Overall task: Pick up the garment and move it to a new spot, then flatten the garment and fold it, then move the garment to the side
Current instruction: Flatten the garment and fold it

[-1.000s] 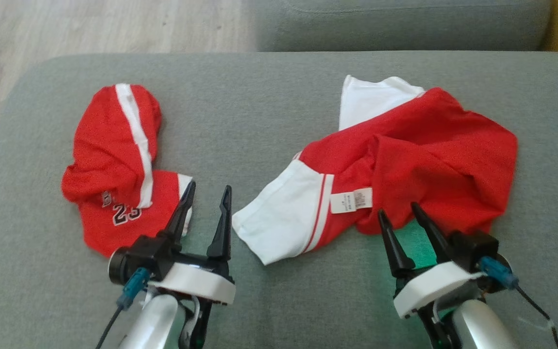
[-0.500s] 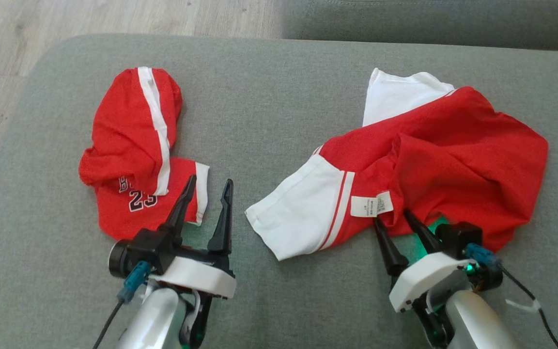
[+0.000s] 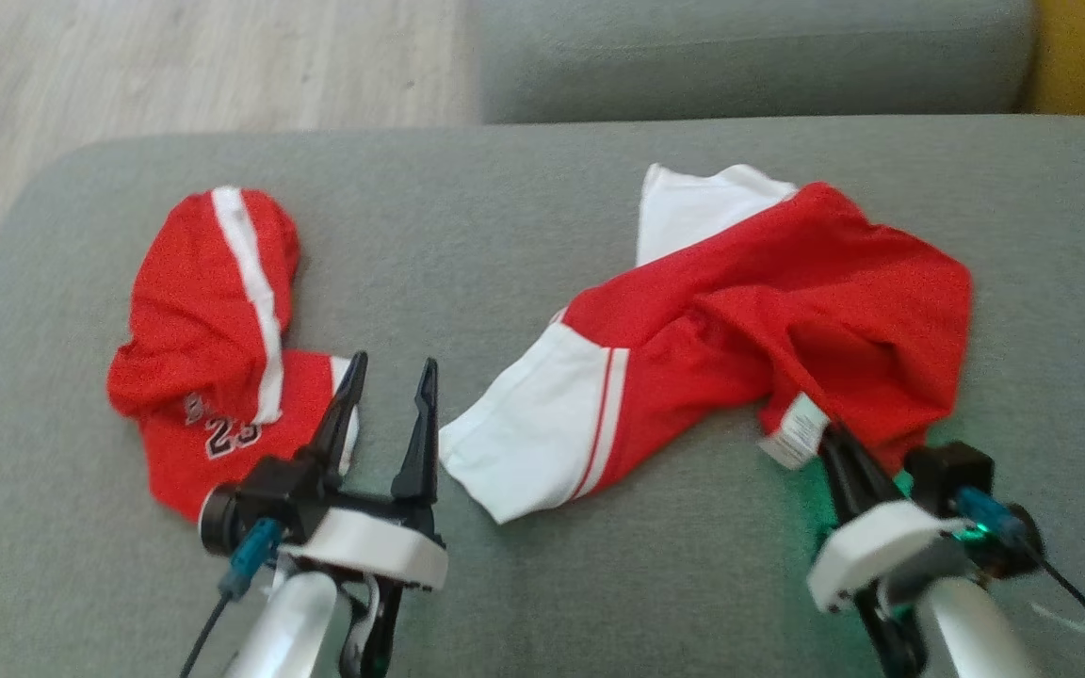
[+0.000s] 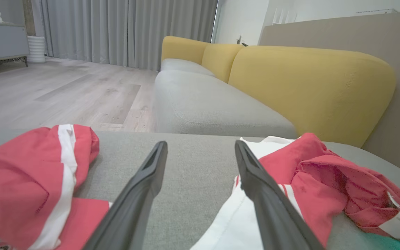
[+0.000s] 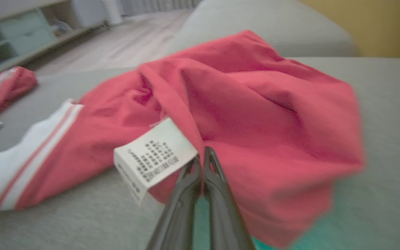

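Observation:
The garment [image 3: 787,311] is a crumpled red piece with white panels, lying on the right half of the grey cushion [image 3: 524,217]. My right gripper [image 3: 830,435] is shut on its near red edge, right beside the white care label [image 3: 792,428]. In the right wrist view the fingertips [image 5: 201,152] pinch a red fold of the garment [image 5: 255,104] next to the label [image 5: 155,152]. My left gripper [image 3: 392,363] stands open over bare cushion, holding nothing. The left wrist view shows the left gripper [image 4: 200,144] spread wide, with the garment [image 4: 325,173] to its right.
A second red garment [image 3: 213,339] with a white stripe and the number 23 lies on the cushion's left, just left of my left gripper. Another grey seat [image 3: 740,56] sits behind, with a yellow backrest [image 4: 307,80]. Wood floor [image 3: 128,66] lies past the left edge.
My right gripper has shut on the garment's near edge by the label and dragged that edge a little right and nearer. The left gripper stays open. The head camera has shifted.

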